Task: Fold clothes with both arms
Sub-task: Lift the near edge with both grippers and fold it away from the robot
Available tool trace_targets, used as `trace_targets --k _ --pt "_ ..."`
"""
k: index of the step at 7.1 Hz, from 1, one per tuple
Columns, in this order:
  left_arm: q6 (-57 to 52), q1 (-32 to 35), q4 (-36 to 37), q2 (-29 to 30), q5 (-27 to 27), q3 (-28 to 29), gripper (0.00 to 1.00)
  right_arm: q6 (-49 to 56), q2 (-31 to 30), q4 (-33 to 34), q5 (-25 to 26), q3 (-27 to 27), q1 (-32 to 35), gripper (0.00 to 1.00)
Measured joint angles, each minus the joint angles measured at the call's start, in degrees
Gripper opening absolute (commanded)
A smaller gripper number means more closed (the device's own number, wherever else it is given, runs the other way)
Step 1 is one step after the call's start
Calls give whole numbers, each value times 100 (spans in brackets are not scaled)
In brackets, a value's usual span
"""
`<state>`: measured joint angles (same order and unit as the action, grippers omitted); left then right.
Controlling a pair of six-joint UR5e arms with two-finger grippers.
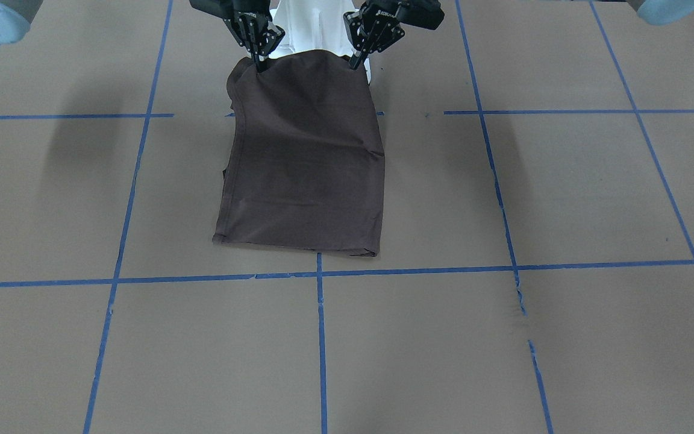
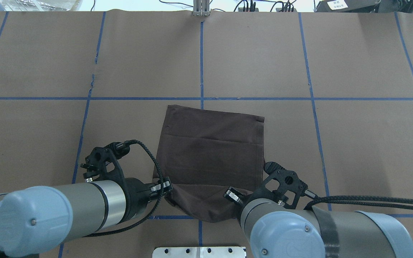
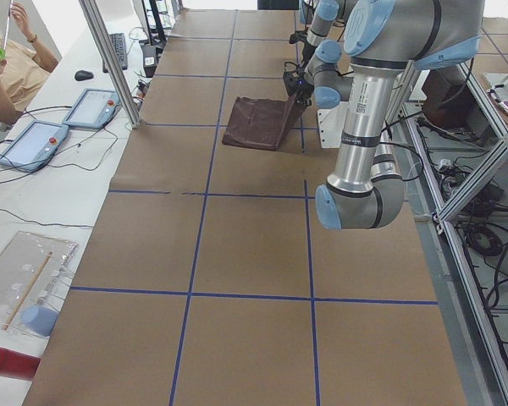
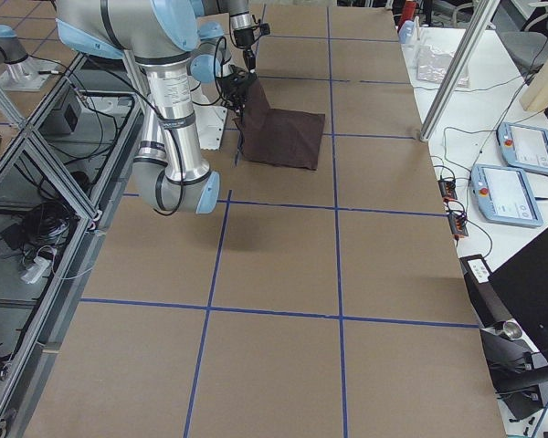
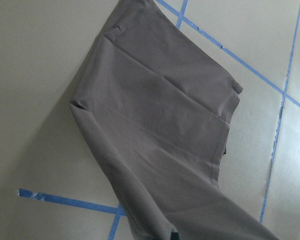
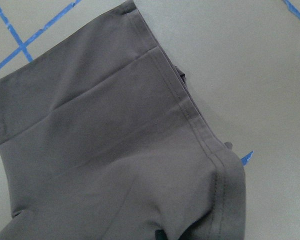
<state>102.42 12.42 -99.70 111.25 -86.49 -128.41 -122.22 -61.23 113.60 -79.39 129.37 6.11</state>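
Near edge of the table (image 2: 353,143), mid-width: the left arm (image 2: 66,208) and right arm (image 2: 335,233) both reach inward over the brown paper cover. They work in front of the white base (image 1: 314,27).

Left gripper (image 1: 356,61): jaws pressed together on one near corner of the shirt (image 2: 210,150). Right gripper (image 1: 259,65): jaws likewise pinching the other near corner. Both grippers are raised off the table at about the same height, apart by the shirt's width.

Shirt: dark brown, folded to a rough rectangle. Its near edge hangs lifted between the two grippers and sags a little in the middle in the overhead view. From there the cloth slopes down to the table. The far part lies flat on the paper, with a straight crease across it. The far edge stops just short of a cross line of blue tape (image 2: 120,98) and straddles the lengthwise line at mid-table.

Right wrist view: a double-stitched hem (image 6: 190,110) runs along the cloth's edge. Left wrist view: cloth falls from the camera's side down to the paper, with a tape line passing under it.

Past the far edge: a metal bracket (image 2: 201,9) and cables. Left side view: a person (image 3: 13,63) sits at a white bench (image 3: 34,194) alongside the table, with two pendants (image 3: 34,144) lying on it.
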Motion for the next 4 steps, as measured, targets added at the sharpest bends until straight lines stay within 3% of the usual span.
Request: trace_targets --k 2,4 --pt "-372 489 11 183 -28 375 0 166 14 -354 44 -525 368 0" --pt "-637 917 -24 542 -42 1003 0 449 25 -1109 39 -1282 821 0"
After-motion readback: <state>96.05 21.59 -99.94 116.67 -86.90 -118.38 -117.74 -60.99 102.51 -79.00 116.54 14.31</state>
